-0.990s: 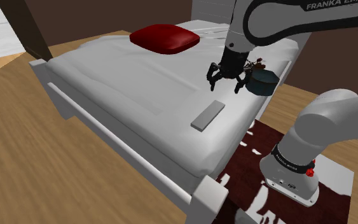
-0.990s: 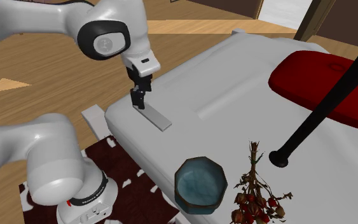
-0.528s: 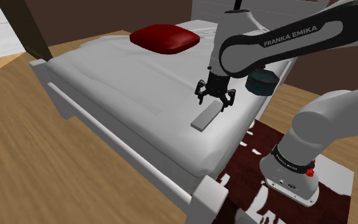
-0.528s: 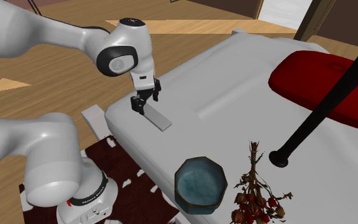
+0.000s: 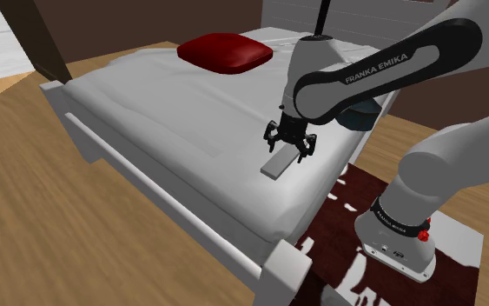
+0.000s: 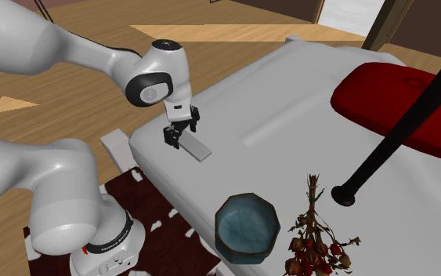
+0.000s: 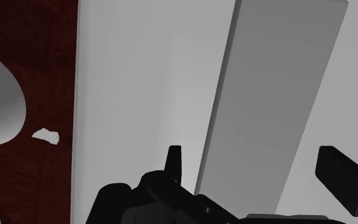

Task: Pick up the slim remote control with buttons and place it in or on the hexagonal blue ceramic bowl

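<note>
A bedroom with a wooden floor: a white bed (image 5: 173, 122) fills the middle, and a dark red pillow (image 5: 225, 52) lies at its far end. In the shoulder view the robot's stand (image 5: 403, 235) sits on a dark red rug (image 5: 338, 217) beside the bed. The arm bends over the mattress with the gripper (image 5: 287, 149) low over the far end of the remote (image 5: 275, 167), a plain grey slab lying flat near the bed's edge. Its fingers stand apart here; whether their tips reach the sheet I can't quite tell. The blue bowl (image 5: 361, 117) peeks out behind the forearm, to the shoulder view's right of the remote.

In the second exterior view the gripper (image 6: 181, 137) points down at the end of the remote (image 6: 197, 147), one finger on each side of it. The hexagonal bowl (image 6: 247, 226) stands on the bed well apart from the remote, with a dried sprig (image 6: 314, 227) just beside it and a black pole (image 6: 399, 129) slanting across behind.

In the wrist view the two fingers (image 7: 173, 159) are wide open and straddle the remote (image 7: 273, 108). A strip of white sheet shows between each finger and the slab, so nothing is held.
</note>
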`<state>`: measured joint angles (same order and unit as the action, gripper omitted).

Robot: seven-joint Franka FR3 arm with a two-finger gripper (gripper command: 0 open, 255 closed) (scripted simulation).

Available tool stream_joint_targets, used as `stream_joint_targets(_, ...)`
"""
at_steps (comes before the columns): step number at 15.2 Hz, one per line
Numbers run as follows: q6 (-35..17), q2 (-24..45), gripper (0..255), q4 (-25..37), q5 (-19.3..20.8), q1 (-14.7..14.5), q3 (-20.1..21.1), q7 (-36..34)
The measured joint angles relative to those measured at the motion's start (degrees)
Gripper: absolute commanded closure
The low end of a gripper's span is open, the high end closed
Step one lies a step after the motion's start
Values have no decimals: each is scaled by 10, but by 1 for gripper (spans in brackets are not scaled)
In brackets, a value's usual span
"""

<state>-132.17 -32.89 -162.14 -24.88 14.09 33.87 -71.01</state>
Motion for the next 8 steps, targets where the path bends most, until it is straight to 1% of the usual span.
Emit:
stream_joint_targets(5,-4,3,0,-1,-1,0,2,0)
stream_joint_targets(6,-5,3,255,-1,-1,0,2,0)
stream_joint_targets(8,-5,3,255,-1,-1,0,2,0)
